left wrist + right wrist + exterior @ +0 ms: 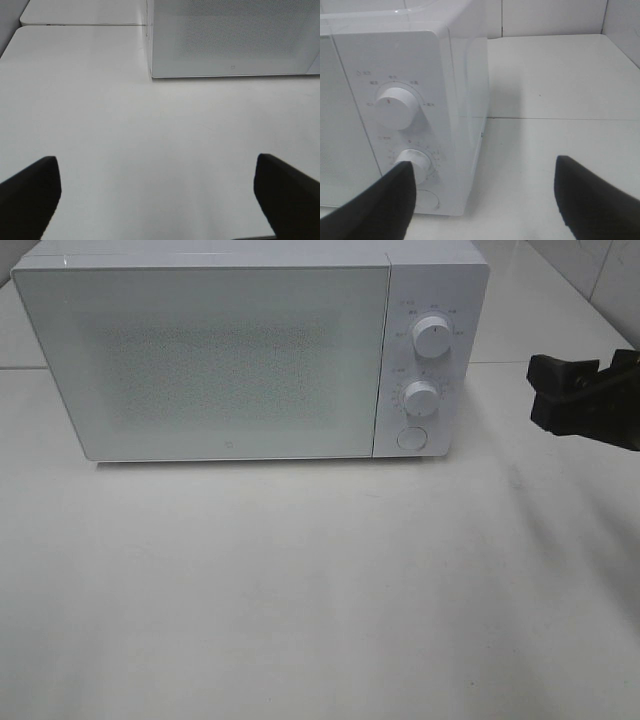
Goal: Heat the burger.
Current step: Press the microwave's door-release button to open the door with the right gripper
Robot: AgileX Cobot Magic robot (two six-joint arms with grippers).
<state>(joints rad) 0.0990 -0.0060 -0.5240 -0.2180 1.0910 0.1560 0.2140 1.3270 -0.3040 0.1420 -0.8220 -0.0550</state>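
Right wrist shows right end effector [481,172] spread near microwave dials [395,107].

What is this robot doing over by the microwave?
A two-armed robot is working at a white microwave on a table. The microwave's door is shut. No burger is in view, and whether one is inside cannot be told. The right gripper hangs open and empty beside the control panel, about level with the lower knob. The left gripper, also open and empty, is over the table in front of the microwave.
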